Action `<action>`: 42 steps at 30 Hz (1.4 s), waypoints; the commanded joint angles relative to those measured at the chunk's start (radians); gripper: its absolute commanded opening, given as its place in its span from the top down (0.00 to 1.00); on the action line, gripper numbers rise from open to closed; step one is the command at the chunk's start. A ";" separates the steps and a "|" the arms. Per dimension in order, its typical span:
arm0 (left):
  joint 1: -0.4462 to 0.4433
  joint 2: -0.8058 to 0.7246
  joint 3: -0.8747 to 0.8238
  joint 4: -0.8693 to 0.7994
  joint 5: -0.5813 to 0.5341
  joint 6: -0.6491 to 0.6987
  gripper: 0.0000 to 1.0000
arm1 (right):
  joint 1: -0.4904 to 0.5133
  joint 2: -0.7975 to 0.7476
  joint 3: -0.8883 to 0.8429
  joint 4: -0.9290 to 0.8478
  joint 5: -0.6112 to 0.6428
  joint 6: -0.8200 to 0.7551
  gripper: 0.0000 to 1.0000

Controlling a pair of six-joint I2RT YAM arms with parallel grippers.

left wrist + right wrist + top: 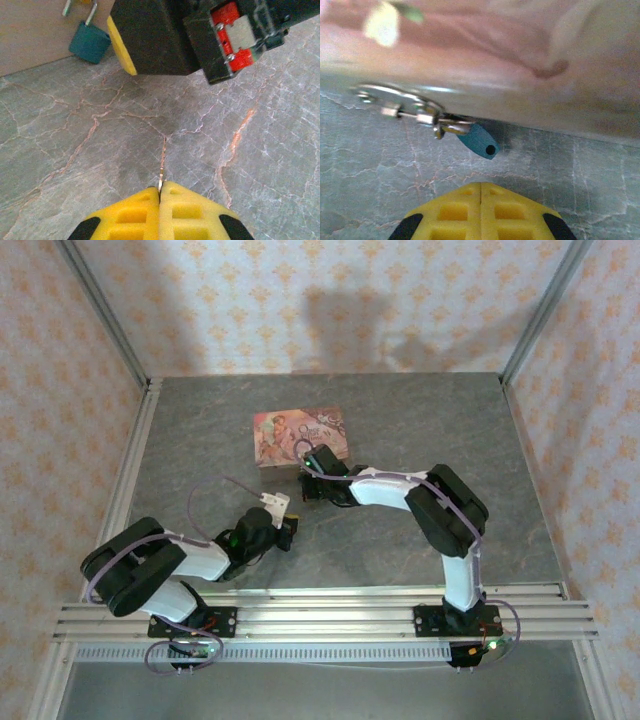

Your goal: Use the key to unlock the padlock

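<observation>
The key [162,159] is a thin, dull metal sliver seen edge-on, clamped at its head in the seam of the left fingers [132,212]; its long axis runs straight out from their tips, away from the wrist camera and leaning slightly right; its tip lies over the grey, veined, stone-look tabletop [60,150] and is aimed toward the dark body of the right arm ahead. The padlock [478,141] sits farther off, to the left of the key's line; it hangs by a thin silvery shackle from a metal hasp [422,117] on the side wall of the pink tin [520,60]. Its teal body is a small rounded block; in the right wrist view it slants down and to the right, with the keyhole end low and facing the camera. The right fingers [455,212], ribbed yellow pads, are pressed together on nothing, just short of the padlock; from above, both pairs of fingers lie near the tin's near edge.
</observation>
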 commanded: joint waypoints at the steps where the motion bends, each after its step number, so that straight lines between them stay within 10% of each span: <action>1: 0.023 -0.062 -0.010 -0.066 -0.016 0.012 1.00 | 0.007 -0.075 -0.036 0.067 -0.007 -0.014 0.98; 5: 0.065 -0.144 0.003 -0.147 0.046 0.002 1.00 | 0.003 -0.088 -0.065 0.150 -0.060 -0.020 0.93; 9: 0.133 -0.220 0.013 -0.225 0.136 -0.014 1.00 | -0.025 -0.060 -0.083 0.217 -0.126 -0.017 0.58; 12: 0.182 -0.270 0.026 -0.286 0.187 -0.019 1.00 | -0.048 -0.029 -0.076 0.232 -0.147 -0.008 0.52; 42: 0.272 -0.335 0.023 -0.334 0.273 -0.014 1.00 | -0.047 0.158 0.121 0.146 -0.099 -0.025 0.59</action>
